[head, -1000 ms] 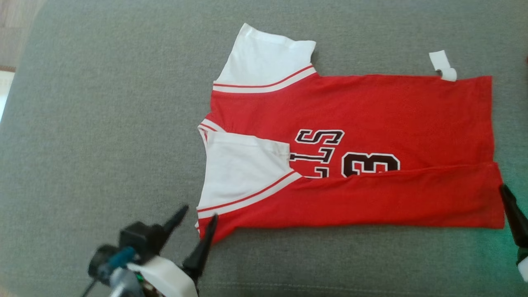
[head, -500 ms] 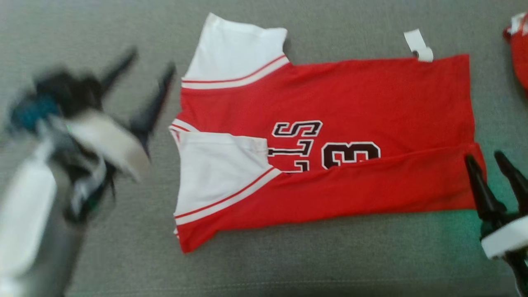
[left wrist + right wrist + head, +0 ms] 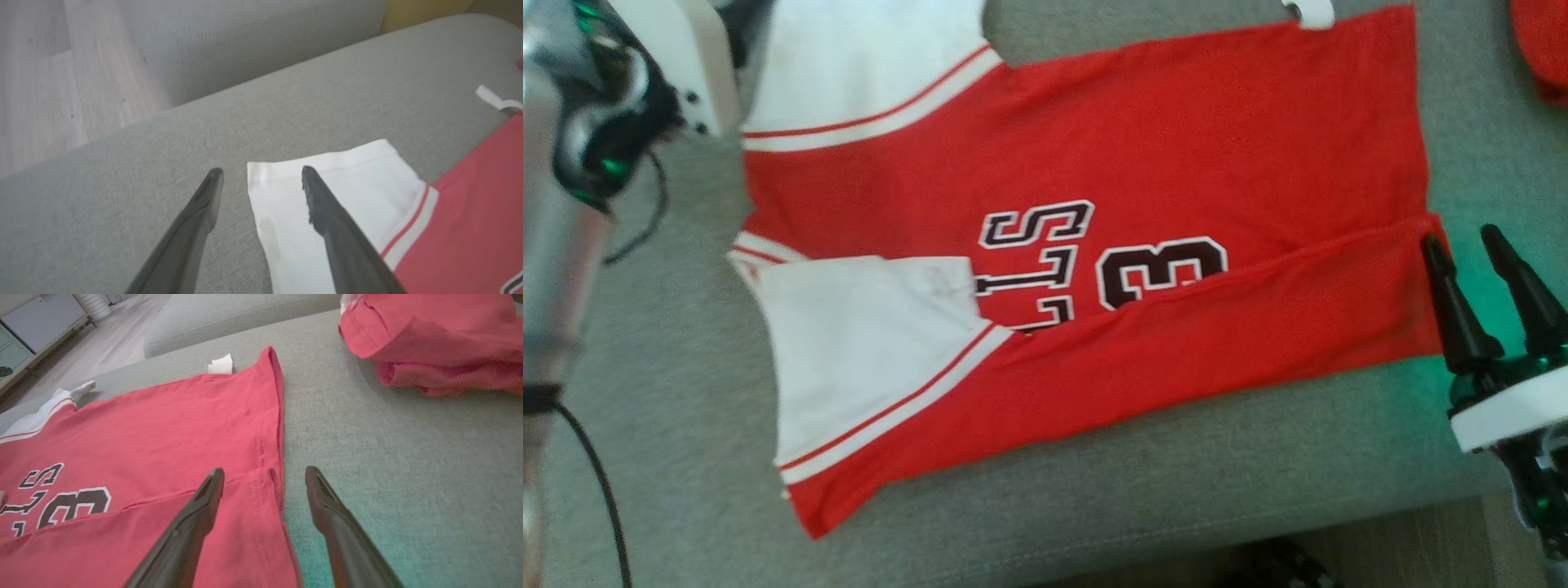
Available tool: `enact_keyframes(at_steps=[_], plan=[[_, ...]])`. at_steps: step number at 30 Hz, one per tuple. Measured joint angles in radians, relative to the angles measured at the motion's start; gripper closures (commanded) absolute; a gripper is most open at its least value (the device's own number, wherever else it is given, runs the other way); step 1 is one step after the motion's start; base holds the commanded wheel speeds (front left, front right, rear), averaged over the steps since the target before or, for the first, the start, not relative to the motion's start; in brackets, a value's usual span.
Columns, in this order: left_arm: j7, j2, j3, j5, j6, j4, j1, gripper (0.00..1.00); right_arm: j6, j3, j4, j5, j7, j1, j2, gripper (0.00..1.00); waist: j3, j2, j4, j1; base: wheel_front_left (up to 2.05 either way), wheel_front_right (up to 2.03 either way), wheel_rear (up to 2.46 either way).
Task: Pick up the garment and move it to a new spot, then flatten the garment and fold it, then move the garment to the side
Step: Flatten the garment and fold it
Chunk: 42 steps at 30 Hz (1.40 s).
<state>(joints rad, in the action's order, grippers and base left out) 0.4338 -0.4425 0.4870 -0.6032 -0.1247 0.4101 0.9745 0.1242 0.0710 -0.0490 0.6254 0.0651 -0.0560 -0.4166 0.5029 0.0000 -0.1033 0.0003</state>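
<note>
The red jersey lies flat on the grey sofa cushion. Its far white sleeve is cut off by the head view's top edge, and its lettering is partly hidden under the folded near flap. The left end effector, wide and empty, straddles that sleeve's corner; the right end effector, equally wide and empty, straddles the jersey's hem corner. There are two garments: a second red garment lies crumpled beyond the hem

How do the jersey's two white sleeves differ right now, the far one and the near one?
The far sleeve lies spread out on the grey cushion, clear of the red body; the near sleeve is folded in over that body's front. The near sleeve covers part of the black lettering; the far sleeve covers none. Both are white with a thin red stripe near the shoulder.
</note>
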Motion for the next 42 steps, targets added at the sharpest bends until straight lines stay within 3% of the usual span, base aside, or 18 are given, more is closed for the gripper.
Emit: enact_keyframes(at_steps=[7,12,30,31,33,35,37,38,42], plan=[[0.035,-0.067,0.084,-0.026,0.0,0.149,0.116,0.0,0.0,0.029,0.025,0.011,-0.03,-0.023,0.005,0.0,0.061,0.0,-0.064,-0.0002,0.0,0.0,0.0],[0.049,-0.076,0.125,-0.054,0.0,0.214,0.153,0.0,0.0,0.049,0.043,0.017,-0.049,-0.046,0.007,0.0,0.091,0.0,-0.093,-0.0002,0.0,0.0,0.0],[0.047,-0.155,0.317,-0.132,0.0,0.205,0.236,0.0,0.0,0.084,0.093,0.036,-0.089,-0.093,0.007,0.0,0.107,0.0,-0.114,-0.0003,0.0,0.0,0.0],[0.047,-0.158,0.326,-0.139,0.0,0.205,0.242,0.03,0.0,0.086,0.093,0.036,-0.089,-0.098,0.007,0.0,0.109,0.0,-0.116,-0.0003,0.0,0.0,0.0],[0.042,-0.164,0.346,-0.152,0.0,0.199,0.25,0.19,0.0,0.088,0.093,0.036,-0.089,-0.104,0.007,0.0,0.112,0.0,-0.119,-0.0003,0.0,0.0,0.0],[0.029,-0.168,0.368,-0.163,0.0,0.191,0.257,0.43,0.0,0.088,0.093,0.037,-0.089,-0.104,0.003,0.0,0.114,0.0,-0.121,-0.0003,0.0,0.0,0.0],[0.022,-0.172,0.387,-0.177,0.0,0.184,0.262,0.78,0.0,0.088,0.093,0.036,-0.089,-0.104,-0.001,0.0,0.116,0.0,-0.122,-0.0003,0.0,0.0,0.0],[0.019,-0.173,0.398,-0.184,-0.001,0.179,0.262,1.0,0.0,0.087,0.092,0.036,-0.089,-0.104,-0.003,0.0,0.116,0.0,-0.121,-0.0003,0.0,0.0,0.0],[-0.007,-0.182,0.441,-0.199,-0.006,0.177,0.271,1.0,0.0,0.081,0.081,0.036,-0.084,-0.113,-0.007,0.0,0.11,0.0,-0.116,-0.0003,0.0,0.0,0.0]])
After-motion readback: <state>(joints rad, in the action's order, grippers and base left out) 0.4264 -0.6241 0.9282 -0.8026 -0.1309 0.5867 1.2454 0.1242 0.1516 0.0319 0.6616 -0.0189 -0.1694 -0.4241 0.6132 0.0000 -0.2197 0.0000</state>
